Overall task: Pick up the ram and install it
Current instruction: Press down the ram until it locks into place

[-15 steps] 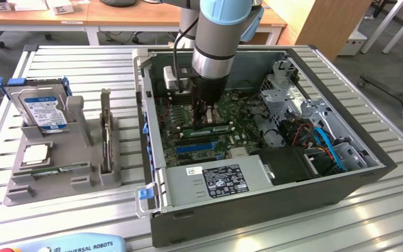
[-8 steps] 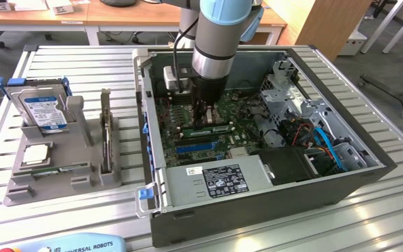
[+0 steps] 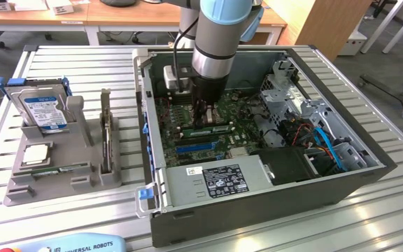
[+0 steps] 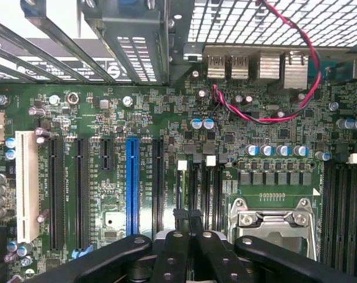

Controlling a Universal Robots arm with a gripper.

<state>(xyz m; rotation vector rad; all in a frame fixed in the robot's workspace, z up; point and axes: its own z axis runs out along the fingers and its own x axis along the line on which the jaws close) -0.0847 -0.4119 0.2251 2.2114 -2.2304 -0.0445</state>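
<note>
Shut gripper (image 4: pixel 189 221) — over motherboard (image 4: pixel 167 130) slots

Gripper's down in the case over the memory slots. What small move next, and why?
Probably a short push straight down: the shut gripper is right above the ram, which stands on edge in the case; full seating isn't visible.

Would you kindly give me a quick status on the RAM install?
Gripper shut, down inside the computer case over the motherboard. RAM stick upright at the slots beside the fingers. Nothing seen blocking.
</note>
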